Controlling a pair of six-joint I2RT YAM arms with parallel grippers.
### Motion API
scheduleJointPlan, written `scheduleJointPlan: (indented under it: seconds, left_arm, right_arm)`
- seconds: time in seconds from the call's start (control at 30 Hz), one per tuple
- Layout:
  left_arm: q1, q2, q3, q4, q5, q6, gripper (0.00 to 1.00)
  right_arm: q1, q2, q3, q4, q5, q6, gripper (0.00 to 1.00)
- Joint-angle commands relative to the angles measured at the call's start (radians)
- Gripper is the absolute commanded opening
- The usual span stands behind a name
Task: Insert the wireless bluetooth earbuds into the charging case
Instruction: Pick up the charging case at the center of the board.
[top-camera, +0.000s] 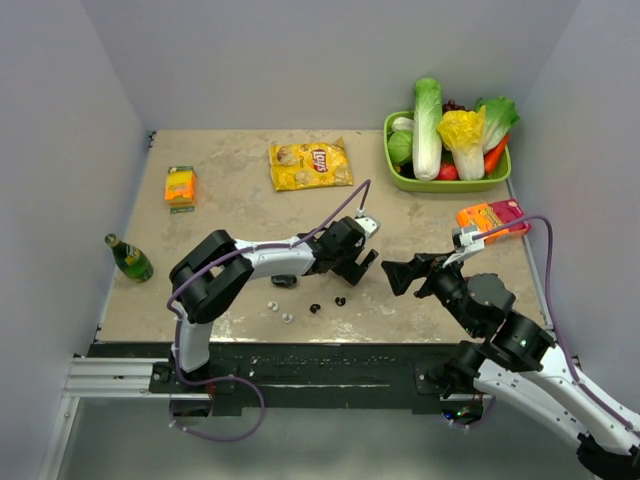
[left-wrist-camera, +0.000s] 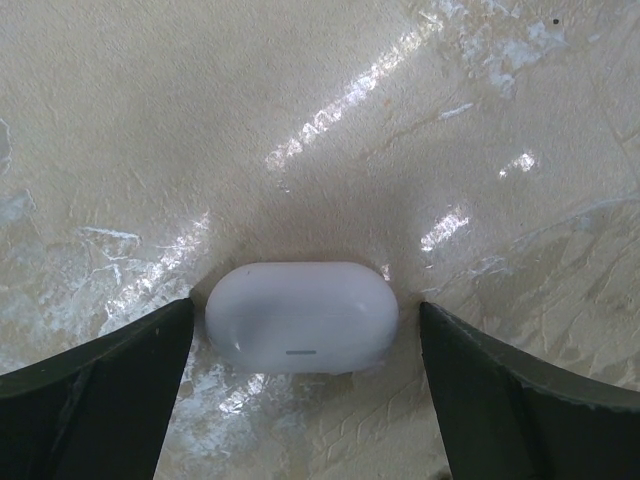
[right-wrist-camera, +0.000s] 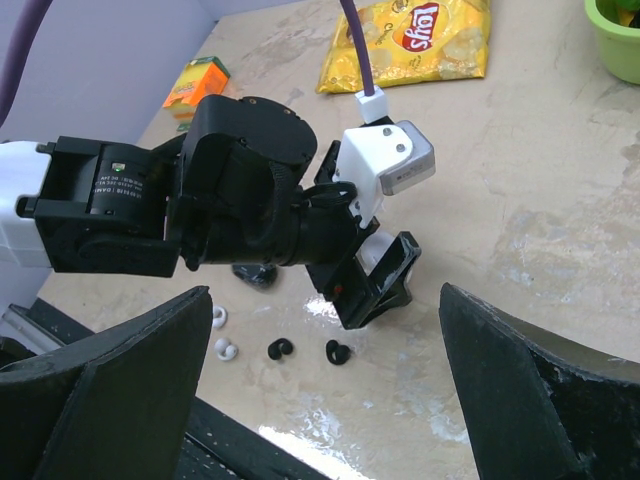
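Charging case (left-wrist-camera: 300, 315): smooth white plastic pill with rounded ends, lying flat on the glossy, mottled beige table (left-wrist-camera: 300, 110).
Left claw (top-camera: 360, 262): dark tapered fingers (left-wrist-camera: 110, 390) spreading either side of the case, not pinching it.
Earbuds (right-wrist-camera: 280, 349): two dark and two whitish pebbles, sitting loose at that claw's 7 o'clock.
Right claw (top-camera: 398, 274): gaping wide and gripping nothing.

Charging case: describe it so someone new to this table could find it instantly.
Start at the tan table and follow the left arm to its end effector near the middle. The charging case lies flat on the table between the two dark fingers. It is a smooth white pill shape, much bigger than the tiny earbuds scattered nearer the front edge.
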Motion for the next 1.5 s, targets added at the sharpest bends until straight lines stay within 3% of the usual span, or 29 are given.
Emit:
scheduleJointPlan:
  seconds: [0.0,0.43,0.8,1.07,1.27,1.47]
  left_arm:
    - [0.005,0.008,0.007,-0.054,-0.035,-0.014,0.97]
    - [0.005,0.020,0.012,-0.090,-0.081,-0.020,0.86]
    - [0.005,0.026,-0.002,-0.095,-0.105,-0.046,0.94]
    - [0.001,0.025,-0.025,-0.077,-0.081,-0.054,0.85]
    - [0.001,0.025,-0.034,-0.066,-0.062,-0.048,0.71]
    - [-0.001,-0.021,-0.072,-0.005,-0.061,-0.040,0.36]
  right_arm:
    - [0.001,-0.008,0.037,0.002,0.002,0.013,0.98]
    - [0.001,-0.005,0.037,0.001,0.010,0.010,0.98]
    - [-0.001,-0.010,0.026,0.002,0.013,0.011,0.98]
    - [0.001,-0.008,0.023,0.004,0.016,0.011,0.98]
    - [0.001,-0.007,0.020,0.004,0.015,0.016,0.98]
    - [0.001,-0.005,0.021,0.007,0.013,0.020,0.98]
